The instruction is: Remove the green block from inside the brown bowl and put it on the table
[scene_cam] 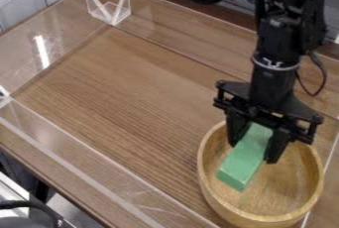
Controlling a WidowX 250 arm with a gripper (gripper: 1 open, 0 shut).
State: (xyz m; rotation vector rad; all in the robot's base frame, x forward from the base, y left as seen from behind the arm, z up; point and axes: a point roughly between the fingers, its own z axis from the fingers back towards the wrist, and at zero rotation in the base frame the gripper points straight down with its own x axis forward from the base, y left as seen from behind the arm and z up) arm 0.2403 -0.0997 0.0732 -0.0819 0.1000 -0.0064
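Note:
The green block [247, 161] hangs tilted above the inside of the brown bowl [228, 204], its lower end clear of the bowl's floor. My gripper [267, 133] points straight down and is shut on the block's upper end, its black fingers [240, 131] on either side. The bowl sits on the wood-grain table [133, 83] at the near right. The arm rises up out of the top of the view.
Low clear plastic walls [59, 148] border the table on the left and front. A clear plastic stand [109, 6] is at the far left corner. Open tabletop lies left of the bowl.

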